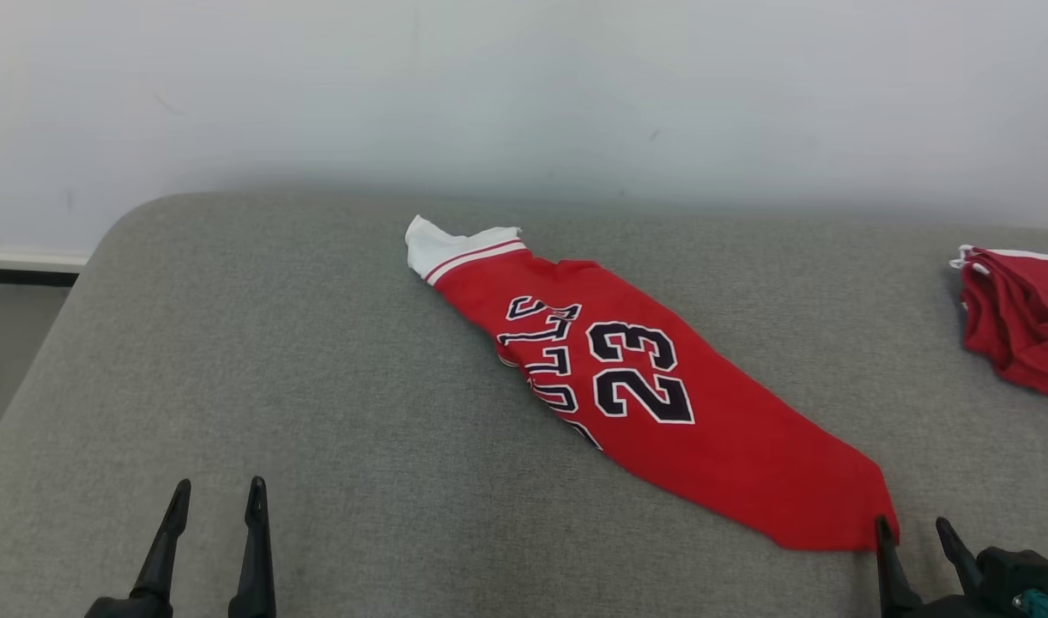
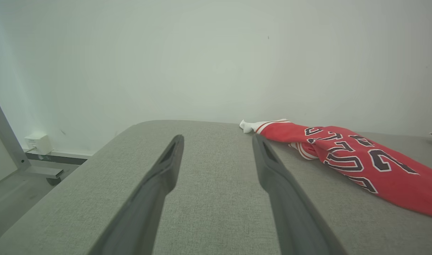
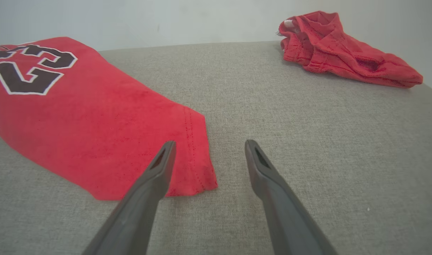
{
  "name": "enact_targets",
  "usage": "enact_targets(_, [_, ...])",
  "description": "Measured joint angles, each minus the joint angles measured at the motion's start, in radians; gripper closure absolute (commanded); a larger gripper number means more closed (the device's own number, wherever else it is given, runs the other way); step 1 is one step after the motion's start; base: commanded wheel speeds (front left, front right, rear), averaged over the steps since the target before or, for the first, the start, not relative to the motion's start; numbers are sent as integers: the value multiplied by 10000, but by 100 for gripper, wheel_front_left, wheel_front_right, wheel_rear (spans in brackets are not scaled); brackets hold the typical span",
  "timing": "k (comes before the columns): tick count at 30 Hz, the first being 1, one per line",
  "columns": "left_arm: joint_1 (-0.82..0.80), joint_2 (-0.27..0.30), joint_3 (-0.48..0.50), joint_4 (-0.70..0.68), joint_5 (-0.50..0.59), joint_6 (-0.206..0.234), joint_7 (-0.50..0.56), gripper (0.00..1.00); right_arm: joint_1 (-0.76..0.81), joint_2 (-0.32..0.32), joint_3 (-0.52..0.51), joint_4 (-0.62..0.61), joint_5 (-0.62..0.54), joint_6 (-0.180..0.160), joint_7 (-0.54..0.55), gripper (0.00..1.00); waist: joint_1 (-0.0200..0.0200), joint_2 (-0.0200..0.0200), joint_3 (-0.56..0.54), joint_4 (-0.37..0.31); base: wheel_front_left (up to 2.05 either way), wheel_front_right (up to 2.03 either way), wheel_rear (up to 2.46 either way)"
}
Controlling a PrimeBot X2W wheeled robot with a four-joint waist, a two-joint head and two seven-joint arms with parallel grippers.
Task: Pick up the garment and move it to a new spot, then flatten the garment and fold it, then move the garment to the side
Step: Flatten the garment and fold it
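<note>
The red jersey (image 1: 704,429) lies as a long narrow band on the grey upholstered surface (image 1: 318,386), white collar end farthest from you, hem end nearest. Left of the jersey you have the widest stretch of bare fabric, running out to a rounded far corner and a left edge with floor (image 1: 9,343) beyond it. Behind the jersey the surface ends just short of the pale wall (image 1: 524,86), so there is little room past the collar. Right of the jersey, well apart from it, a second red garment (image 1: 1021,326) sits bunched up.

Your left gripper (image 1: 218,485) hangs well left of the jersey's hem end, jaws spread and holding nothing. Your right gripper (image 1: 911,521) is right at the jersey's near hem corner, jaws spread as well and gripping nothing.

The right wrist view gives you what the head view hides: one finger crosses the stitched hem corner of the jersey (image 3: 78,134), the other lies over bare surface beside it, with the gripper (image 3: 209,143) open around that edge. You cannot tell whether the finger touches the cloth. It also shows the second garment (image 3: 343,56) whole. The left wrist view shows the left gripper (image 2: 217,138) over bare fabric, and left of the jersey (image 2: 396,180), off the surface, a metal frame leg (image 2: 7,141) and a white wall box (image 2: 37,143).
</note>
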Motion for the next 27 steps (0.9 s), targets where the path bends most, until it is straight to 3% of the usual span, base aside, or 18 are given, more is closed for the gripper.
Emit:
enact_targets(7, [-138,-52,75,107,104,-92,0,0,-533,-42,159,1421,230,0,-10,0,0,1,220,245,0,0,0])
enact_targets(8, [-170,-58,84,121,123,-94,0,0,-637,-35,244,1632,276,0,-10,58,0,0,251,269,0,0,0])
enact_targets(10, [-204,-67,123,161,161,-98,0,0,-893,-38,454,1962,351,-2,-17,100,0,0,294,302,0,0,0])
enact_targets(14, [-214,-109,138,303,201,-111,0,0,-1370,-21,974,2006,541,-2,-29,100,0,1,238,311,0,0,0])
enact_targets(21, [-181,-167,121,608,234,-184,0,0,-1954,161,2318,855,681,-2,-29,100,0,1,-175,225,0,0,0])
enact_targets(27, [-169,-217,33,773,245,-194,0,0,-3715,621,3871,-107,1221,-2,-27,100,0,0,-499,126,0,0,0])
